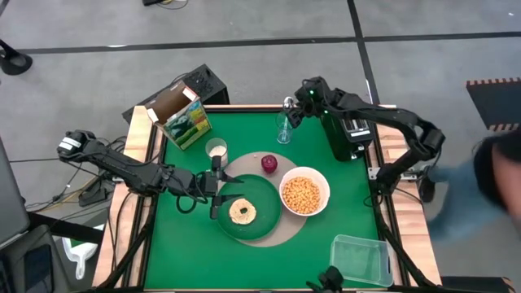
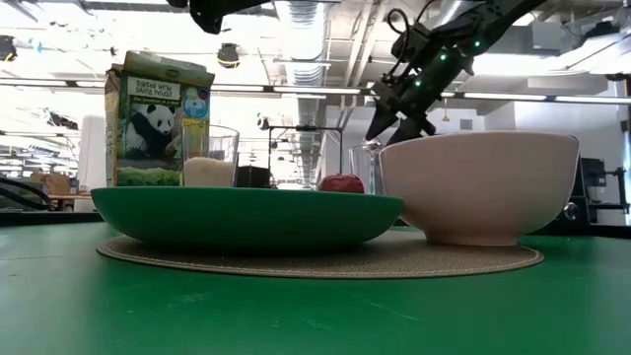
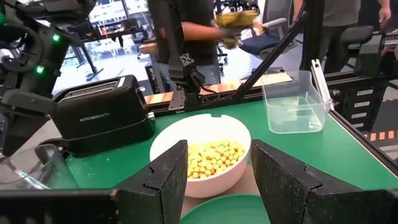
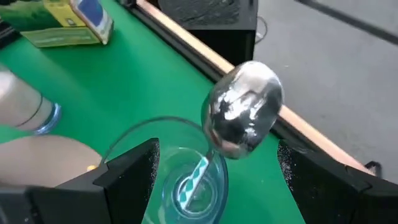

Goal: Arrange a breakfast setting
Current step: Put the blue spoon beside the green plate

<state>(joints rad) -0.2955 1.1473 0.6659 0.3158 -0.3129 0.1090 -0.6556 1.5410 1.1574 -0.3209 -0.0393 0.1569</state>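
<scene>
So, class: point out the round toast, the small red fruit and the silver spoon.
round toast (image 1: 242, 212), high view, its centre on the plate.
small red fruit (image 1: 269, 163), high view, its top.
silver spoon (image 4: 244, 109), right wrist view, its bowl.

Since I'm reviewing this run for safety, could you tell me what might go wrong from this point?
1. The silver spoon stands in the clear stemmed glass under the right gripper; pulling it sideways could tip the glass.
2. The glass stands close to the black toaster and the table's far edge, so a knock may send it off.
3. The left gripper, open by the dark green plate, could nudge the small milk glass.
</scene>
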